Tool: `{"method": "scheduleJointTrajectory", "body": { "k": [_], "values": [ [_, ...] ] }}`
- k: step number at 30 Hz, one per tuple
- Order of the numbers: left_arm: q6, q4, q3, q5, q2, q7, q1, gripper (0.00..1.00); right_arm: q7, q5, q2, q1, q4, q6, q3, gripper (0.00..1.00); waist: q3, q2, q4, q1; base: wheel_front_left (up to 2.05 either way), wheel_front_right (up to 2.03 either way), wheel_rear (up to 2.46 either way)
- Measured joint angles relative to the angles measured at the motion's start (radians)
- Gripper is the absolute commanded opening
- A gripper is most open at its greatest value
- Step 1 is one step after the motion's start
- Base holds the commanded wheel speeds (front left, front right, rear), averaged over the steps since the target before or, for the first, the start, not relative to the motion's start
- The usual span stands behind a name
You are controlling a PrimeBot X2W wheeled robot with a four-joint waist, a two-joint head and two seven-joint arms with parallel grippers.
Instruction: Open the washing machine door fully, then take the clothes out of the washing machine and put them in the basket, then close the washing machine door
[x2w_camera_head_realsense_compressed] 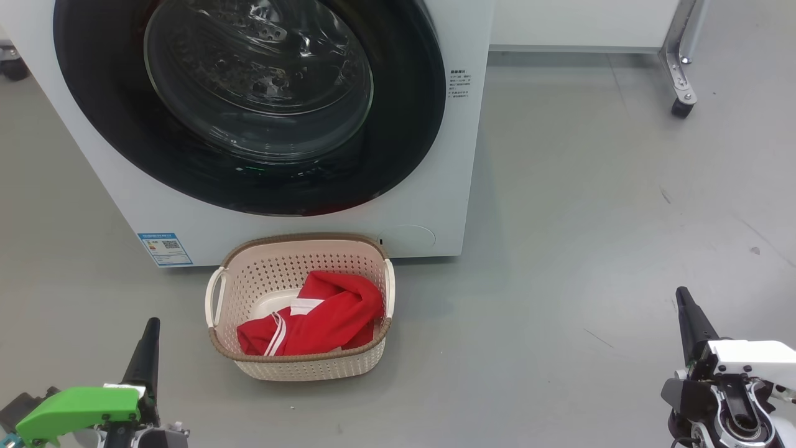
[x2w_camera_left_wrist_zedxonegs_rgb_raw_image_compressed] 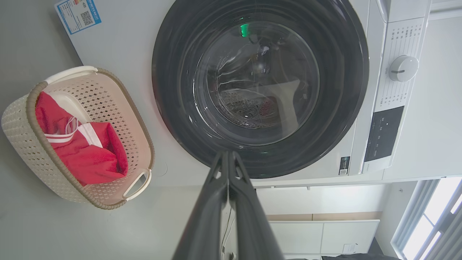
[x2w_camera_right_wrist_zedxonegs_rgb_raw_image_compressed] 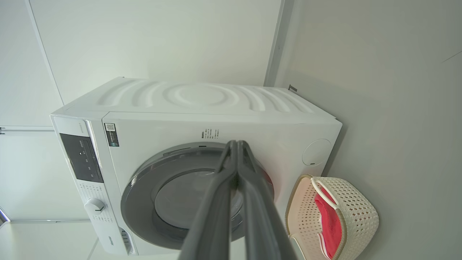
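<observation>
Washing machine, blue QR-code label at lower corner, small print illegible

Both have dark tapered fingers; the left end effector carries a green cover, the right end effector a white cover, perhaps glossy.

Clothes in basket before washing machine.

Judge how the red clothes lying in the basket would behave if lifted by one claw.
Probably floppy: the clothes lie crumpled in folds, so they would likely drape from wherever they are pinched. Likely light, being thin-looking fabric heaped loosely in the basket. The matte cloth seems unlikely to slip, though a loose end could catch the basket's rim.
</observation>
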Motion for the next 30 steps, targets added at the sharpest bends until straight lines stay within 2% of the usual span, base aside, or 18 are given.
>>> {"method": "scheduleJointTrajectory", "body": {
  "k": [3,30],
  "values": [
    [0.0,0.0,0.005,-0.028,0.0,0.007,-0.005,0.0,0.008,0.026,-0.002,-0.004,0.002,0.006,-0.007,0.0,0.0,0.0,0.0,0.0,0.0,0.0,0.0],
    [0.0,0.0,0.007,-0.029,-0.001,0.007,-0.008,0.0,0.011,0.03,-0.002,-0.013,0.016,0.007,-0.01,0.0,-0.001,0.0,0.0,0.0,0.0,0.0,0.0]
  ]
}}
